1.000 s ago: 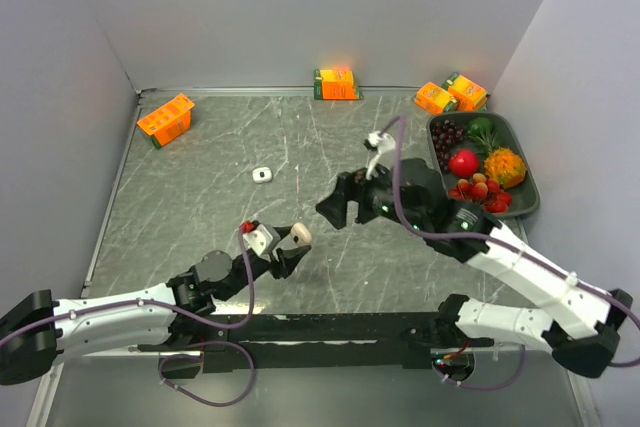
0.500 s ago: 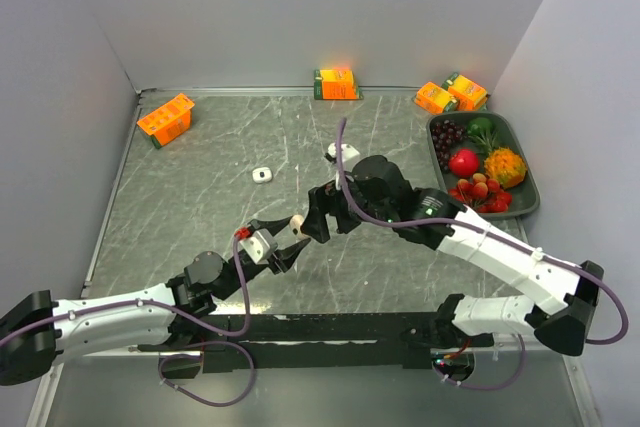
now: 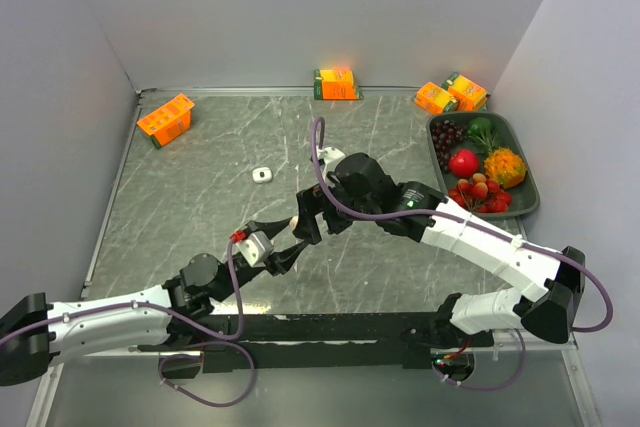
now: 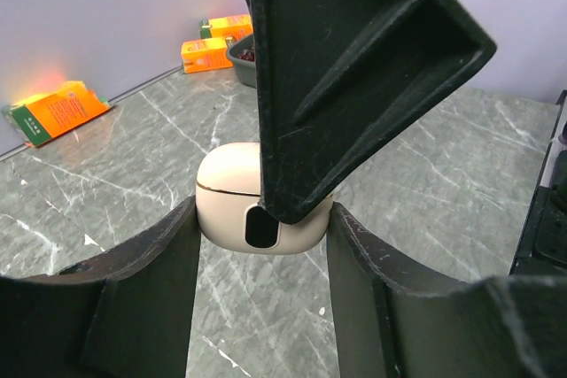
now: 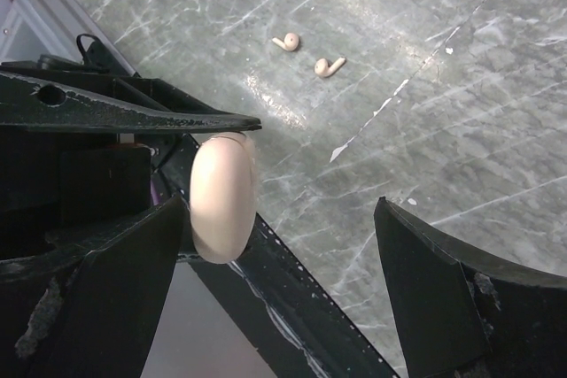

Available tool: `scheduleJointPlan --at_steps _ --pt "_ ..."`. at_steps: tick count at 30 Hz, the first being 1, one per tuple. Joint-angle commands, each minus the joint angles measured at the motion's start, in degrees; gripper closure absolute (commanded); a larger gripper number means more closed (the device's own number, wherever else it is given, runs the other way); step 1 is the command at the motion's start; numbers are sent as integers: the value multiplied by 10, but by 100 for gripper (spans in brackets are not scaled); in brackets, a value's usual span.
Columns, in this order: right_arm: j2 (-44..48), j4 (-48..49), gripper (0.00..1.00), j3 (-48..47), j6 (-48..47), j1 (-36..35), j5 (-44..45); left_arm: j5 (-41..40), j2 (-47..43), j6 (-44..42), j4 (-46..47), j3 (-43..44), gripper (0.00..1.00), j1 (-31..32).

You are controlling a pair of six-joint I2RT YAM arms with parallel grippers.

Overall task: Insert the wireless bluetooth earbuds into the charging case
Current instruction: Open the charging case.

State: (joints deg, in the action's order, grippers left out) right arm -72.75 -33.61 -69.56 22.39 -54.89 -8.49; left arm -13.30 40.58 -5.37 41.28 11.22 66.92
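Note:
A beige rounded charging case [image 4: 232, 185], lid closed, sits pinched between the two fingers of my left gripper [image 4: 261, 219], held above the table. From above, the case [image 3: 297, 222] is at the tip of the left gripper [image 3: 288, 237]. My right gripper [image 3: 306, 217] hangs open right at the case. In the right wrist view the case [image 5: 221, 196] lies by one finger of the right gripper [image 5: 279, 210], with a wide gap to the other. Two beige stemmed earbuds [image 5: 286, 42] [image 5: 330, 65] lie side by side on the marble below. One right finger [image 4: 354, 68] covers part of the case.
A small white case [image 3: 262, 174] lies on the table to the left. Orange cartons stand at the back left [image 3: 165, 117], back middle [image 3: 337, 83] and back right [image 3: 450, 95]. A dark tray [image 3: 533, 192] of fruit is at the right. A black rail [image 3: 330, 327] runs along the near edge.
The right arm has swung left and down towards me, bringing its open jaws up to the case. The left gripper, still holding the case, has shifted only slightly.

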Motion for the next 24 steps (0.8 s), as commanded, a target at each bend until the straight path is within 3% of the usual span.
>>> scheduleJointPlan --at_steps 1,24 --pt "0 3 5 -30 -3 -3 3 3 -16 -6 10 9 99 7" --pt "27 0 5 -22 10 20 8 -20 -37 -7 -2 -1 99 15"
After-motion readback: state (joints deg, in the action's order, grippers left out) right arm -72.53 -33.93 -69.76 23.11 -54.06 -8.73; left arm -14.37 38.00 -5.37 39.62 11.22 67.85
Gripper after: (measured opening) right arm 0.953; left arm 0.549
